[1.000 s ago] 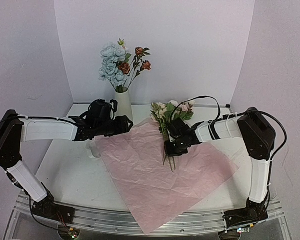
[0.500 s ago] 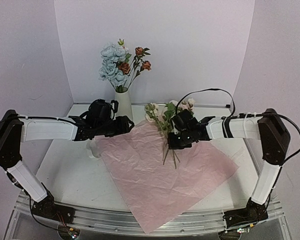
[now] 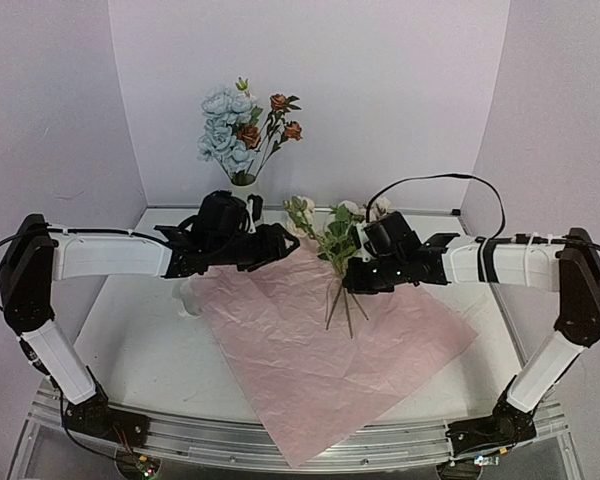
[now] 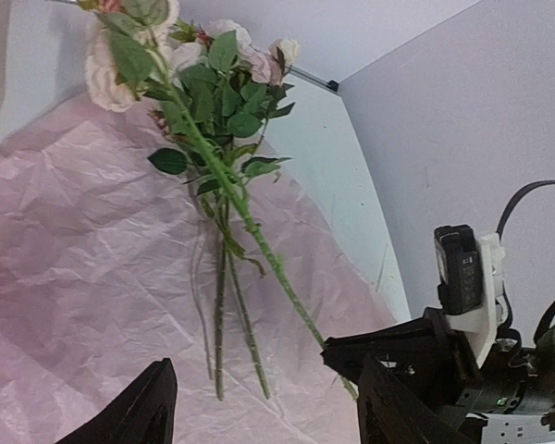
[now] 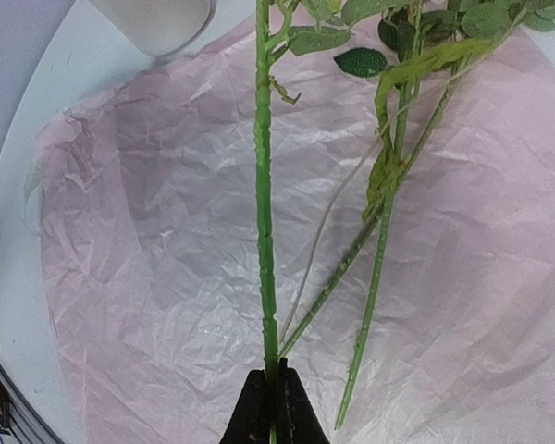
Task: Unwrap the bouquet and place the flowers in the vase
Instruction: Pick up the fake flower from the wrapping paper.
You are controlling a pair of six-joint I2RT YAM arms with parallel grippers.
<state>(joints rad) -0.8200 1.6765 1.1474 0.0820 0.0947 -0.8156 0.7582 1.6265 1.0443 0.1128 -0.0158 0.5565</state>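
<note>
The bouquet's lilac-pink paper (image 3: 320, 350) lies spread flat on the table. My right gripper (image 5: 271, 393) is shut on one green stem (image 5: 264, 185) of the flowers (image 3: 335, 228), whose pink and cream blooms rise over the paper's far edge. Two more stems (image 4: 220, 314) lie on the sheet beside it. My left gripper (image 4: 268, 407) stands open just left of them, nothing between its fingers, and hovers above the paper. The off-white vase (image 3: 244, 186) stands behind the left gripper, mostly hidden, and holds blue and rust-orange blooms (image 3: 242, 125).
A small white strip (image 3: 185, 300) lies off the paper's left edge. The white table (image 3: 130, 350) ends in a metal rail at the near side. Lilac walls close in the back and both sides. A black cable (image 3: 440, 185) arcs over the right arm.
My right gripper has closed on one stem and lifted it, its arm drawing back to the right. The left gripper has moved right, toward the flowers.
</note>
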